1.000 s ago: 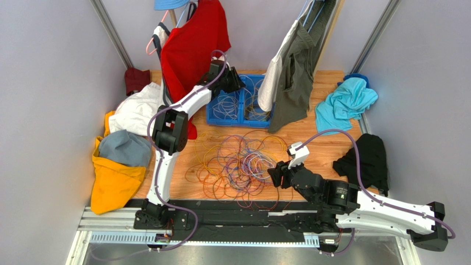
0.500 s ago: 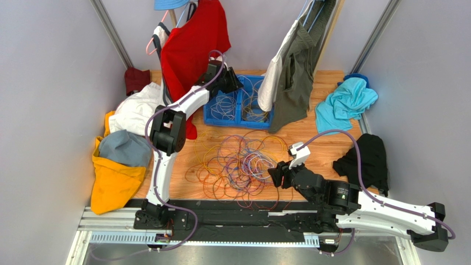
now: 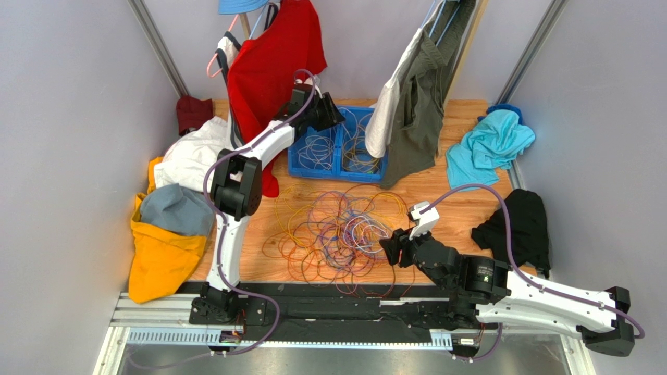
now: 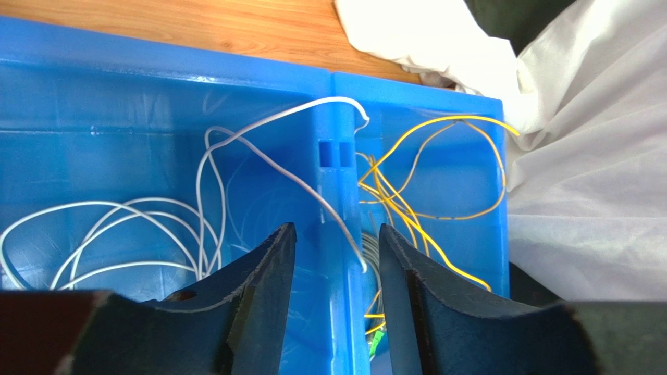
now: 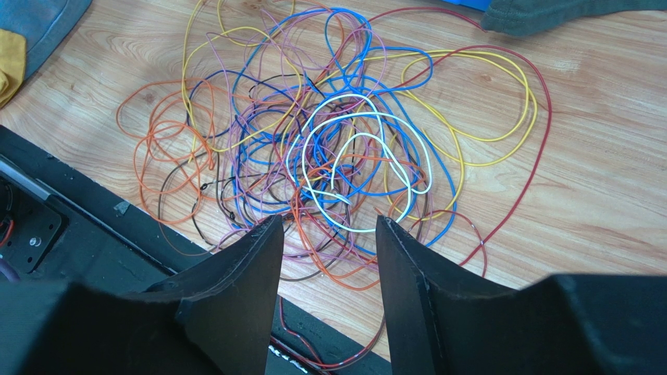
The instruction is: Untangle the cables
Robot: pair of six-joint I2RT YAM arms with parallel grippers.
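Heap of thin multicoloured cables (image 5: 337, 156) lies on wooden worktop (image 5: 595, 195), near side of blue plastic divided bin (image 4: 117, 94). Over its divider (image 4: 333, 156), left hand (image 4: 335, 228) is apart — draped white cable (image 4: 258, 156) may snag; right hand (image 5: 327, 220), apart, risks dragging the heap.

Blue bin (image 4: 156, 78) — white and yellow cables (image 4: 329, 99) inside; near it, the tangle (image 5: 344, 168): orange, yellow, purple, blue, red, white.

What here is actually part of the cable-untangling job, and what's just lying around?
Part of the job: tangled cables; white cables and yellow cables already in the blue bin.

Just lying about: hanging red shirt, hanging grey garment, teal cloth, black cloth, clothes pile.
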